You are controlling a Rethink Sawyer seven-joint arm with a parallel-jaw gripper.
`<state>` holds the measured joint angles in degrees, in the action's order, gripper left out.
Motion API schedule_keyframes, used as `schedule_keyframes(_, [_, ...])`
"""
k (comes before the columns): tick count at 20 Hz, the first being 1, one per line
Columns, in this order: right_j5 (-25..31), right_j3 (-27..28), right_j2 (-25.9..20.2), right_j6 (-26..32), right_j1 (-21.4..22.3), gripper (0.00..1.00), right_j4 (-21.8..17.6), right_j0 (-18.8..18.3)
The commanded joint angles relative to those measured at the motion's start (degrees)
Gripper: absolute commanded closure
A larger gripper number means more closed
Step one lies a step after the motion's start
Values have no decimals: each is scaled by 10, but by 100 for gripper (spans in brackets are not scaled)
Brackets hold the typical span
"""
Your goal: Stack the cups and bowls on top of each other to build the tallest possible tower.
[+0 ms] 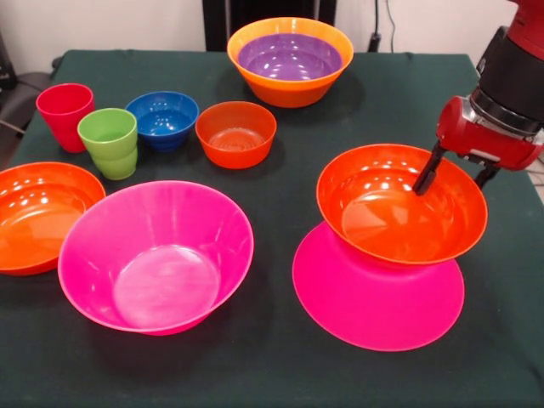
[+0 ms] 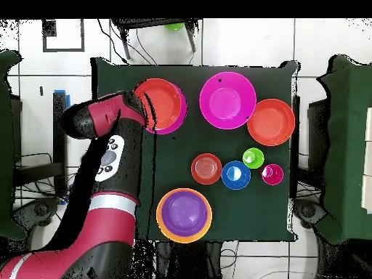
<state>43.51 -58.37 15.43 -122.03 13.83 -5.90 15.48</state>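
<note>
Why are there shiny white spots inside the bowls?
Front view: lamp glare makes pale patches inside the upright pink bowl and the red-orange bowl on the upturned pink bowl; soft shadows lie beside them. Overhead view: the purple bowl shows a small bright spot too.

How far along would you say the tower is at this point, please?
Barely begun. Done: a red-orange bowl sits on the upturned pink bowl, and the purple bowl lies nested in the orange bowl. In hand: the claw straddles the red-orange bowl's rim. Left: the cups, blue bowl and other loose bowls.
</note>
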Motion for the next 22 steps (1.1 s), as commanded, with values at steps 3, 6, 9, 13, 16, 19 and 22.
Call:
schedule_keyframes(3, [74, -18, -55, -25, 6, 0, 19, -6])
schedule_keyframes(6, [80, -16, -57, -18, 9, 0, 20, -9])
schedule_keyframes(9, [79, -18, -60, -13, 13, 0, 22, -12])
schedule_keyframes(13, [83, -18, -65, -6, 16, 0, 27, -15])
schedule_keyframes(16, [83, -22, -65, -4, 21, 0, 28, -16])
schedule_keyframes(19, [80, -37, -72, 1, 33, 0, 33, -19])
schedule_keyframes(22, [82, -48, -81, 8, 46, 0, 40, -24])
